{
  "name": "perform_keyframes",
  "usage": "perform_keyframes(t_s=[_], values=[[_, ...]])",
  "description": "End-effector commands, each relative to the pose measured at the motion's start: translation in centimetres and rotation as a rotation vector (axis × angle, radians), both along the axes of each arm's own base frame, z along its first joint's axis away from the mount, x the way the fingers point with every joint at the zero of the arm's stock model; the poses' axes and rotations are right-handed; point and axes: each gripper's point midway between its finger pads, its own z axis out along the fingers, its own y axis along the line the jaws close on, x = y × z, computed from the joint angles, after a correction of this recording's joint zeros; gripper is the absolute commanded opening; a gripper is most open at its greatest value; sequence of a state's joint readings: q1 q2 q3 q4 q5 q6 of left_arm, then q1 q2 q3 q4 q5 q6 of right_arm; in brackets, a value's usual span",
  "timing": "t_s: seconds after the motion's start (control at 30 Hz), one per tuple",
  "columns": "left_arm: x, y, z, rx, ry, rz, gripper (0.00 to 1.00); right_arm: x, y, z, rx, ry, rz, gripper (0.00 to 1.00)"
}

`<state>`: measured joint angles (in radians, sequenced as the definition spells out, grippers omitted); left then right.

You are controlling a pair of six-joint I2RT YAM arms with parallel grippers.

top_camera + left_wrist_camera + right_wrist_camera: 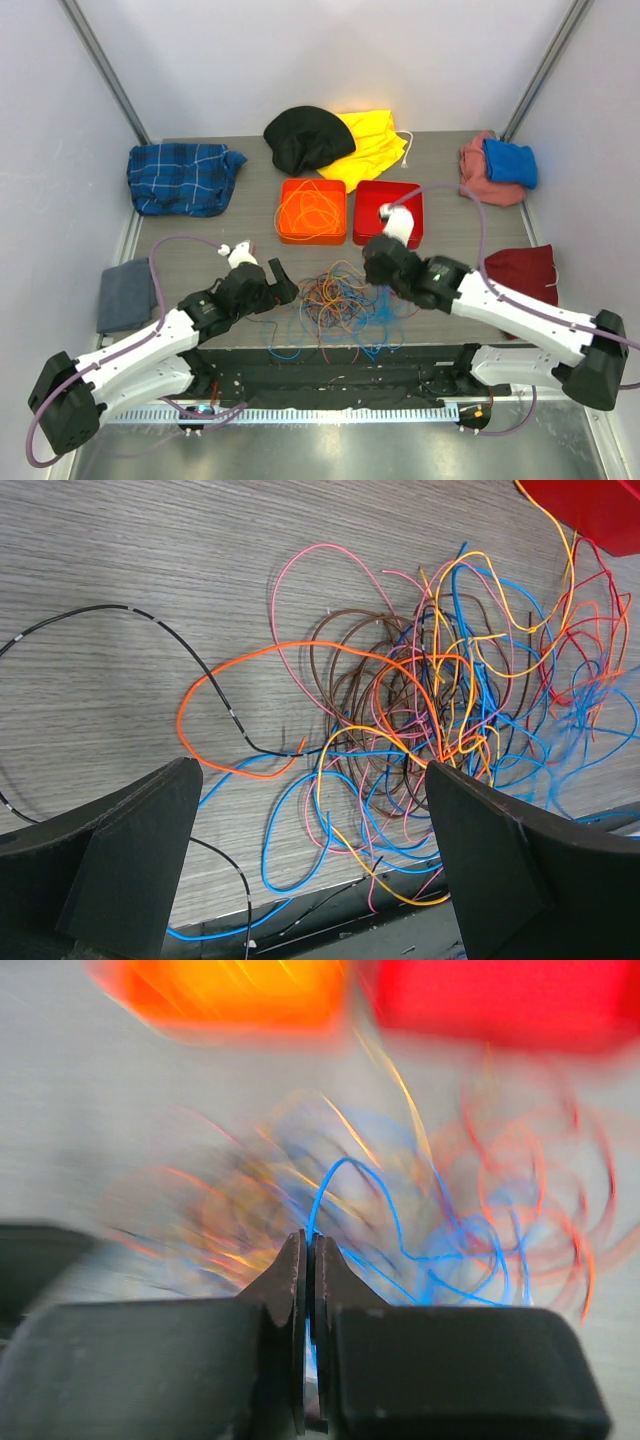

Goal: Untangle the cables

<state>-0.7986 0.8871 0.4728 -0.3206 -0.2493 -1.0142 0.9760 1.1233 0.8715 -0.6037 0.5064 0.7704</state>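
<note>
The cables [335,305] lie in a loose heap at the near edge of the table [200,250], midway between the two arms. Some blue loops hang over that edge onto the dark rail below. Just behind the heap sit an orange tray [313,211] holding a coil of orange wire [310,215] and a red tray [400,225], side by side. Cloths ring the rest: a plaid one [183,177] at far left, a grey one [125,295] by the left edge, black [305,138] and yellow [372,145] ones at the back, and pink [478,175], blue [510,162] and dark red [520,270] ones along the right. Bare board shows left of the heap, and pale walls close in on both sides.

The left gripper [310,770] hovers at the heap's left side, its jaws spread wide around nothing. The right gripper [308,1250] is pressed together, pinching a blue cable [345,1175] at the heap's right side.

The heap is a dense knot of blue, orange, yellow, pink, brown and red strands. One orange loop [200,695] and a black wire [100,610] trail out leftward.
</note>
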Motion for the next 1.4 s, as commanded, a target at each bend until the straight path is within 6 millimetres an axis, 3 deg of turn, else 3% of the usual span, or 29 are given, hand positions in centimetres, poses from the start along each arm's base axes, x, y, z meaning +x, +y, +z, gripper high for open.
perform_keyframes(t_s=[0.0, 0.07, 0.1, 0.17, 0.2, 0.27, 0.3, 0.43, 0.53, 0.6, 0.63, 0.67, 0.83, 0.87, 1.07, 1.2, 1.3, 1.33, 1.37], values=[[0.9, -0.6, 2.0, -0.047, -0.066, 0.006, 1.0, 3.6, 1.4, 19.9, 0.181, -0.389, 0.028, 0.01], [1.1, -0.3, 2.4, -0.042, -0.075, 0.016, 1.0, 3.7, 1.8, 24.3, 0.197, -0.457, 0.073, 0.01], [1.0, -0.2, 2.7, -0.041, -0.079, 0.016, 1.0, 3.7, 2.0, 28.0, 0.246, -0.5, 0.079, 0.01], [1.2, 0.1, 3.3, -0.033, -0.098, 0.021, 1.0, 3.5, 2.4, 30.8, 0.273, -0.54, 0.114, 0.01], [1.3, 0.1, 4.2, -0.041, -0.119, 0.024, 1.0, 3.1, 2.8, 33.4, 0.319, -0.567, 0.143, 0.01], [1.5, 0.7, 4.7, -0.019, -0.143, 0.033, 1.0, 2.6, 3.0, 35.8, 0.357, -0.594, 0.177, 0.01], [1.7, 0.7, 5.5, -0.024, -0.161, 0.034, 1.0, 1.8, 3.2, 38.2, 0.414, -0.623, 0.214, 0.01], [2.3, 0.6, 8.3, -0.056, -0.249, 0.028, 1.0, 0.5, 3.1, 41.0, 0.509, -0.661, 0.256, 0.01], [2.3, -0.4, 10.0, -0.114, -0.319, -0.028, 1.0, 0.1, 3.8, 40.9, 0.542, -0.646, 0.284, 0.01], [2.5, -2.1, 12.4, -0.215, -0.417, -0.088, 1.0, 0.0, 4.2, 40.6, 0.557, -0.631, 0.292, 0.01], [2.5, -2.4, 12.2, -0.233, -0.442, -0.105, 1.0, -0.2, 4.3, 40.7, 0.569, -0.629, 0.302, 0.01], [2.8, -2.9, 14.0, -0.29, -0.51, -0.105, 1.0, -0.3, 4.6, 40.6, 0.577, -0.625, 0.308, 0.01], [3.6, -2.5, 14.5, -0.277, -0.54, -0.071, 1.0, -0.1, 4.7, 39.6, 0.566, -0.611, 0.301, 0.01], [3.6, -2.5, 14.8, -0.277, -0.538, -0.067, 1.0, 0.6, 4.4, 38.5, 0.533, -0.606, 0.263, 0.01], [2.9, -1.9, 12.9, -0.267, -0.457, -0.044, 1.0, 3.1, 0.8, 36.9, 0.384, -0.658, 0.068, 0.01], [1.5, -1.7, 9.5, -0.295, -0.341, -0.037, 1.0, 5.7, -1.1, 35.4, 0.252, -0.672, -0.034, 0.01], [0.5, -1.6, 8.4, -0.353, -0.296, -0.029, 1.0, 8.6, -1.2, 32.1, 0.216, -0.606, -0.053, 0.01], [0.2, -1.3, 7.9, -0.364, -0.294, -0.026, 1.0, 10.5, -2.8, 31.2, 0.203, -0.591, -0.107, 0.01], [0.0, -1.1, 7.8, -0.369, -0.294, -0.02, 1.0, 11.3, -2.7, 29.8, 0.195, -0.565, -0.108, 0.01]])
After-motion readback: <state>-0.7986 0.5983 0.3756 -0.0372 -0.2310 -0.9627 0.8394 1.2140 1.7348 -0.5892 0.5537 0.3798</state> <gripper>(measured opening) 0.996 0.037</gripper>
